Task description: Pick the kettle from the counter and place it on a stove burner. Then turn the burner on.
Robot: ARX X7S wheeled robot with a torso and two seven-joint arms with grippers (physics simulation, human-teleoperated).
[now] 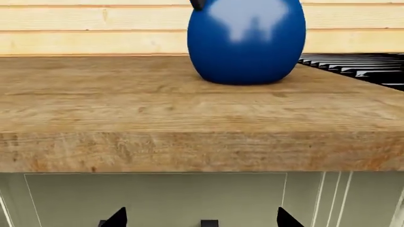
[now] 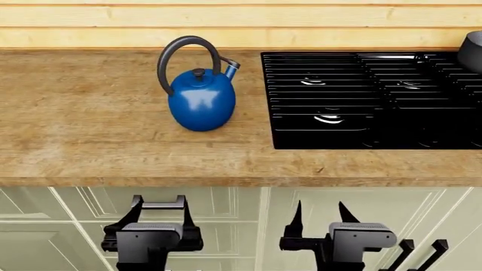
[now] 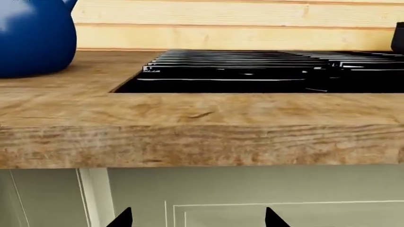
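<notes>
Two grippers hang below the counter's [image 2: 90,141] front edge, both spread wide and empty, touching nothing. The left gripper [image 2: 160,217] is nearer the kettle [image 2: 201,101], which stands upright farther in toward the wall, just left of the stove [image 2: 369,101], its handle [image 2: 180,53] arching overhead; the right gripper [image 2: 322,217] faces the stove.

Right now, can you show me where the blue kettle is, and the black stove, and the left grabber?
kettle [image 2: 201,104]: head view, on its blue belly.
stove [image 2: 324,132]: head view, on the front grate bars.
left gripper [image 2: 160,208]: head view, midway between its open fingertips.
</notes>
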